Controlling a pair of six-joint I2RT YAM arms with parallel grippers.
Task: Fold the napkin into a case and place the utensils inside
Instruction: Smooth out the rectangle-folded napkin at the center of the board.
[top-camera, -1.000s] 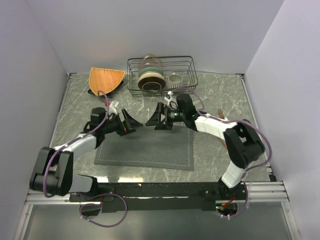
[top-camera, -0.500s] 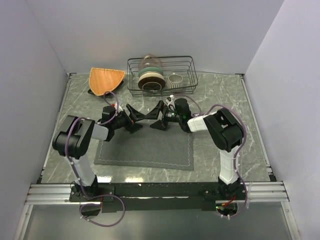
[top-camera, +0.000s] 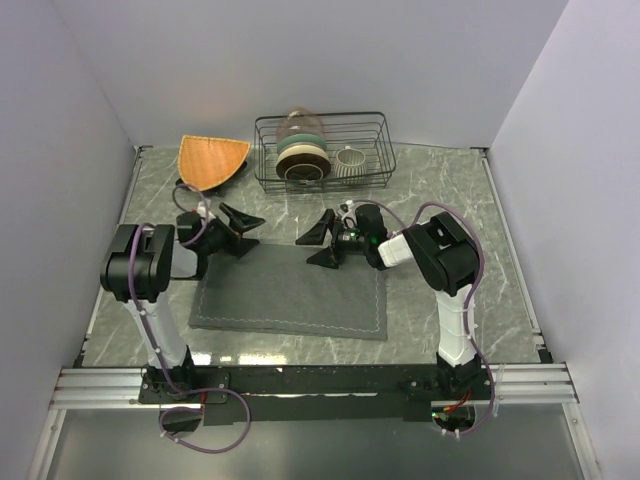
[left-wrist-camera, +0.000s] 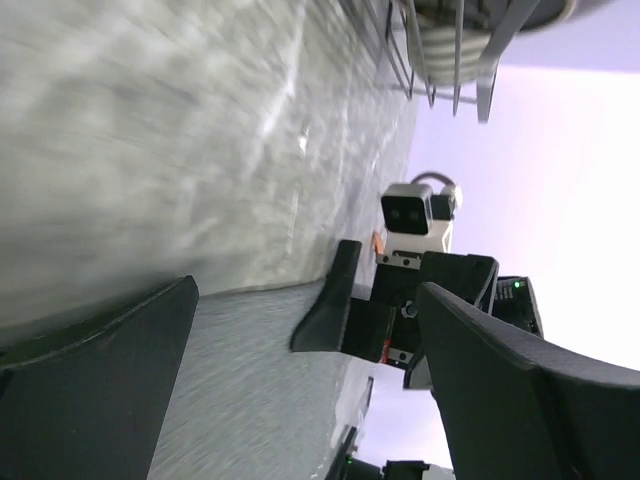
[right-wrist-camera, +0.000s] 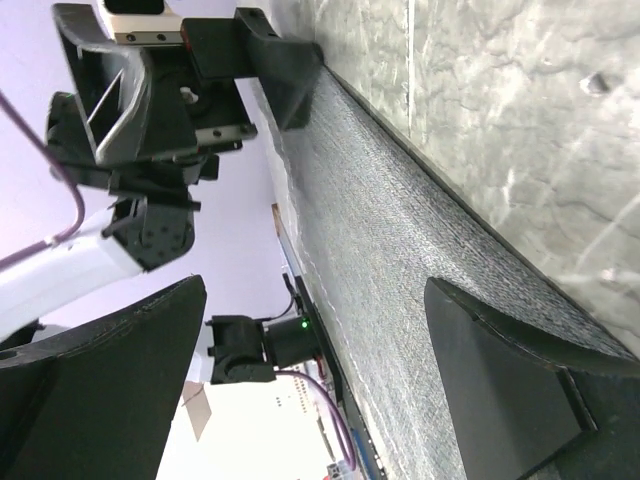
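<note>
Both grippers stand with their jaws wide apart and nothing between them: the left gripper (top-camera: 242, 230) sits low at the far left corner of the napkin (top-camera: 290, 300), and the right gripper (top-camera: 316, 245) sits low over the napkin's far edge, a little right of its middle. They face each other along that edge. The wrist views show each gripper's fingers just above or at the cloth, but whether any fingertip touches it cannot be told. The napkin lies flat and unfolded, a single dark grey sheet in the middle of the table (top-camera: 440, 185), its near edge close to the table's near edge. Along the far edge stands a wire rack (top-camera: 378, 150) with dishes, and an orange mat (top-camera: 212, 160) lies toward the far left corner. No utensils can be made out. By my reading the task is at its very start, with the first fold not yet made and the arms lined up for a pinch on the far edge. That pinch would call for each gripper to get one finger under the hem and close on a single layer, then both to carry the edge evenly toward the near side so the cloth does not skew.
</note>
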